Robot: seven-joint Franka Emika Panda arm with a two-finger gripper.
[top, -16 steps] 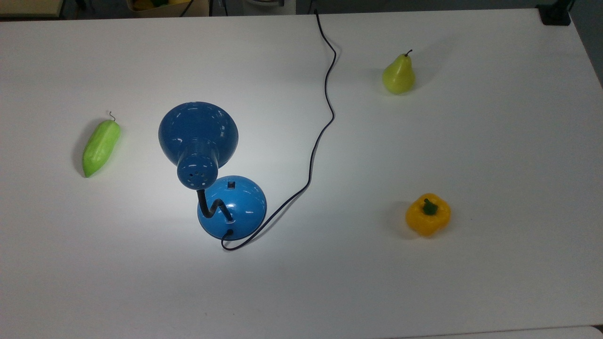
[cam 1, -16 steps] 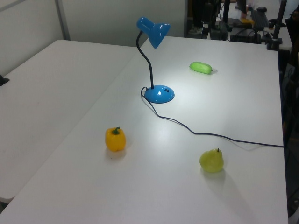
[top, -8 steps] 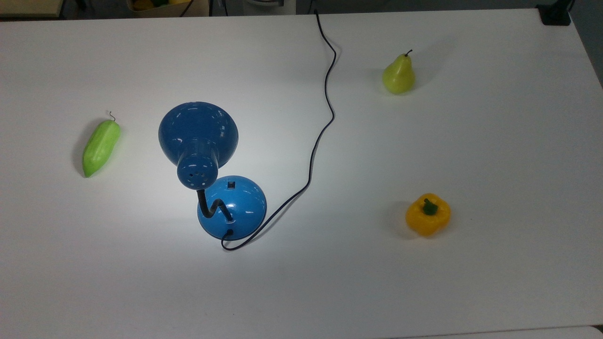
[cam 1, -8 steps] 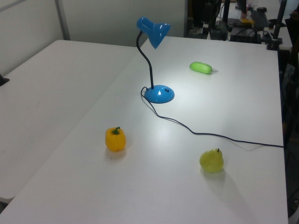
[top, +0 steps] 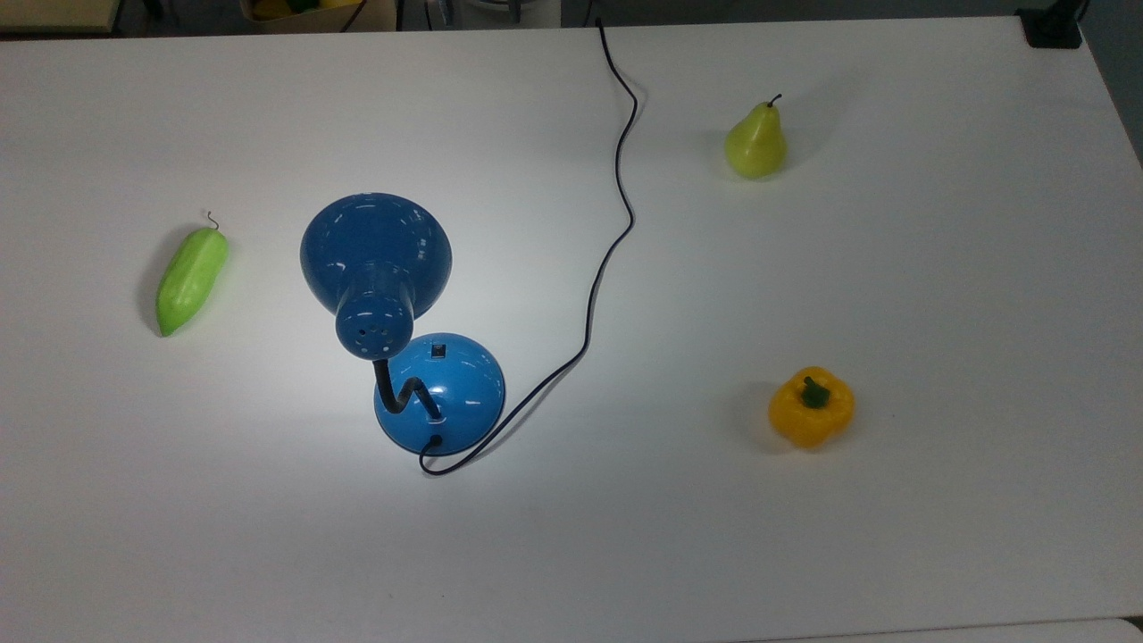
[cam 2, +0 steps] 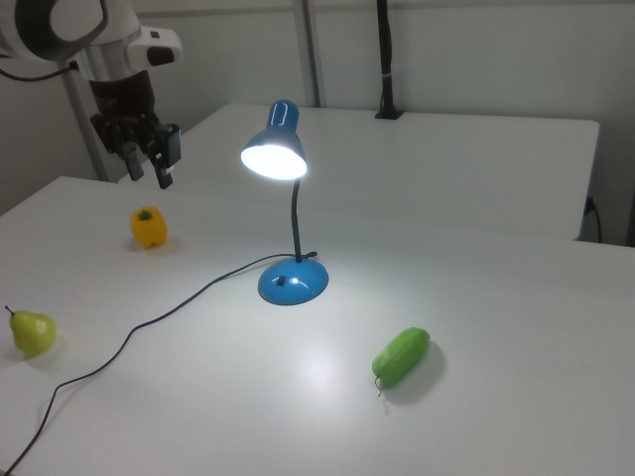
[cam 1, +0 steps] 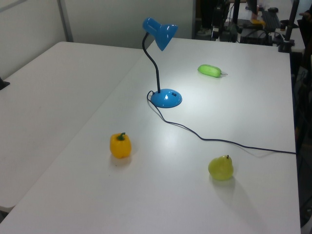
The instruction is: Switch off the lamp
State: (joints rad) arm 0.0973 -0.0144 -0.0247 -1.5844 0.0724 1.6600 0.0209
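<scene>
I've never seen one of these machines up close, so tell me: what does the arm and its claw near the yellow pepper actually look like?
The arm is made of rounded, glossy white shells with a dark circular joint cap. Below sits a dark, blocky wrist section. The gripper is black, with two short, flat fingers set side by side with a gap between them. No markings can be made out.

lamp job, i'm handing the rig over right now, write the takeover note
Gripper: open, holding nothing, up in the air above the yellow pepper, well away from the lamp.
Lamp: upright mid-table, lit, bright pool on the table; black switch on the base's shade side; cord trails off the table edge.
Done: nothing.
Left: reach the base, press the switch.
</scene>
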